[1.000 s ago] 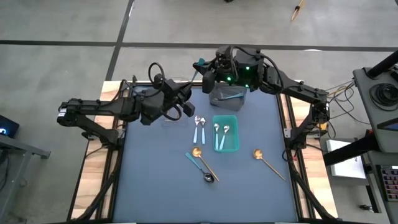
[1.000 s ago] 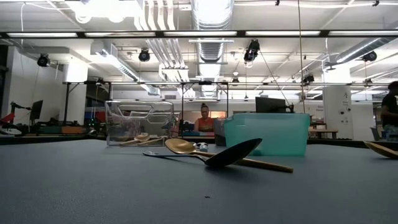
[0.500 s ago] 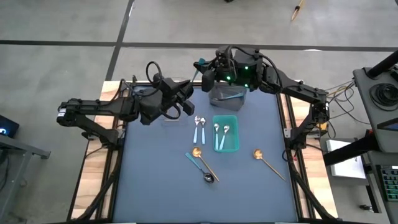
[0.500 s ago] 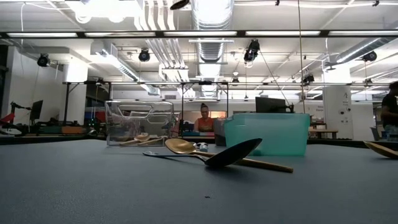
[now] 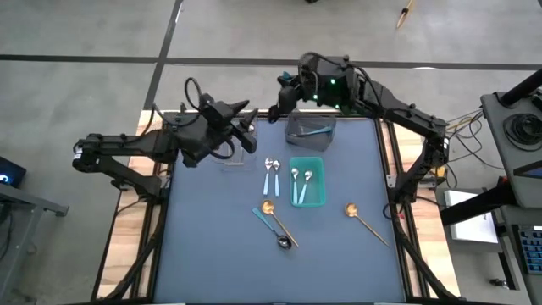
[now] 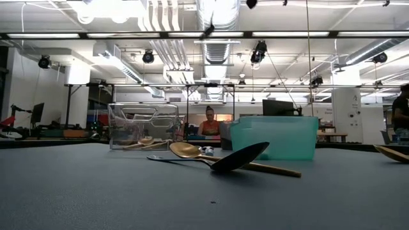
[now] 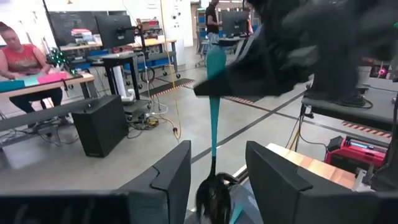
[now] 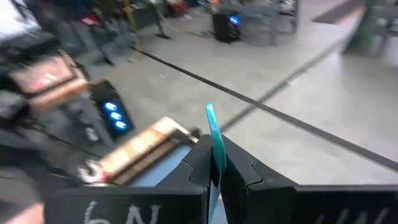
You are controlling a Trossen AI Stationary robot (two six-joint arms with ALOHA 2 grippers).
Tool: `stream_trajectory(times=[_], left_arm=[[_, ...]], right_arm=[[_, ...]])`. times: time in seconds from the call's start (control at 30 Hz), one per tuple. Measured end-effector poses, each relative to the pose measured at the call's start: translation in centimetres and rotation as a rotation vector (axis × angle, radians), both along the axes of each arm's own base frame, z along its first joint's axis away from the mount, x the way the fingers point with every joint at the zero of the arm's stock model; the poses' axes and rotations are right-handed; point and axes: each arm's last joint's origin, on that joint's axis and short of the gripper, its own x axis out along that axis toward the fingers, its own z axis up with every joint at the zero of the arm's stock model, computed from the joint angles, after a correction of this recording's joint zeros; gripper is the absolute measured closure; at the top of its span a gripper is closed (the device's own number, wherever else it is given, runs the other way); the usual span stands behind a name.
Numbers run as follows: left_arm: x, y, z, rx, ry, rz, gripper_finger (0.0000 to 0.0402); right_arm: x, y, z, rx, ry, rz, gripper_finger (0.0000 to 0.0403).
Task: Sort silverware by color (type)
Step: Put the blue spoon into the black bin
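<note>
The right tool [image 5: 280, 95], raised at the far edge of the tabletop [image 5: 212, 246] just beside the grey bin [image 5: 308, 129], is clamped shut on a teal-handled spoon [image 8: 213, 140]. The left tool [image 5: 246, 127] hovers over the clear bin [image 6: 142, 126], fingers [image 7: 168, 180] parted and empty. Two blue-handled spoons [image 5: 271, 172] lie beside the teal bin [image 5: 306, 182]; gold spoons [image 5: 364, 220] rest nearer the front.

Dark tabletop [image 5: 212, 254] carries three bins. Clear bin [image 6: 143, 126] below the left hand. Grey bin [image 5: 309, 129] below the right hand. Teal bin [image 5: 307, 181] nearer than both. Seated person [image 6: 209, 121] in the room beyond.
</note>
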Motion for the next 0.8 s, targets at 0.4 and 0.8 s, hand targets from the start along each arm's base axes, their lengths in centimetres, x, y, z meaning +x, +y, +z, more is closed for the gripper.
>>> stream_trajectory(times=[0.4, 0.8], left_arm=[[-2.9, 1.6, 1.9, 0.037, -0.029, 0.071, 0.0274], [-4.0, 1.7, 2.1, 0.038, -0.008, 0.115, 0.0274]], right_arm=[[-3.6, -7.1, -3.4, 0.088, 0.213, -0.189, 0.0395], [-7.2, -10.0, -8.4, 0.105, 0.081, -0.214, 0.0394]])
